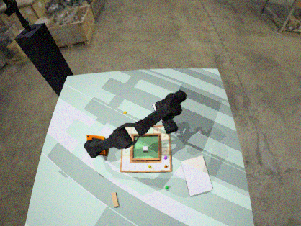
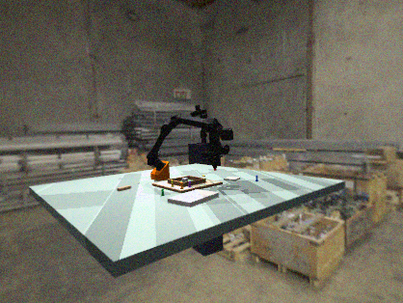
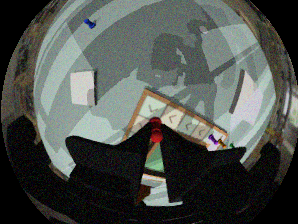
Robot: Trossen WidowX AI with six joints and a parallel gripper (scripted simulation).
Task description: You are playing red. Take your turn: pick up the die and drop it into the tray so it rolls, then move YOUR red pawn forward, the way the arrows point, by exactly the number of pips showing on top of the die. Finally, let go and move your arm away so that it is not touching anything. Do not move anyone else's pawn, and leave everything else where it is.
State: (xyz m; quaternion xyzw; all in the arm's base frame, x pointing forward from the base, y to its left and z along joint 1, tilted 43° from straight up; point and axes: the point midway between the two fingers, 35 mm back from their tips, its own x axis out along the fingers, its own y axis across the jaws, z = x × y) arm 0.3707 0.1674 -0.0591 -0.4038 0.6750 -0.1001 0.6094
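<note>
My gripper [image 3: 155, 126] [image 2: 215, 167] is shut on the red pawn [image 3: 156, 135] [image 2: 215, 169] and holds it in the air above the board's corner area. The arm hides the pawn in the top view. The board [image 1: 124, 168] [image 3: 172, 118] has arrowed squares around the tray [image 1: 160, 148]. The white die [image 1: 145, 148] lies on the tray's green floor; its top pips are too blurred to read. On the board are a purple pawn [image 1: 165, 157] [image 3: 213, 139], an orange pawn [image 1: 165, 166] and a yellow pawn [image 1: 150, 166].
A green pawn [image 1: 167, 187] [image 2: 162, 192], a blue pawn [image 2: 256, 178] [image 3: 90, 23] and a yellow piece [image 1: 124, 112] stand off the board. A large white pad [image 1: 196, 176] [image 2: 193, 198], a smaller white card [image 2: 231, 179] [image 3: 82, 88] and a wooden block [image 1: 114, 199] [image 2: 123, 188] lie around it.
</note>
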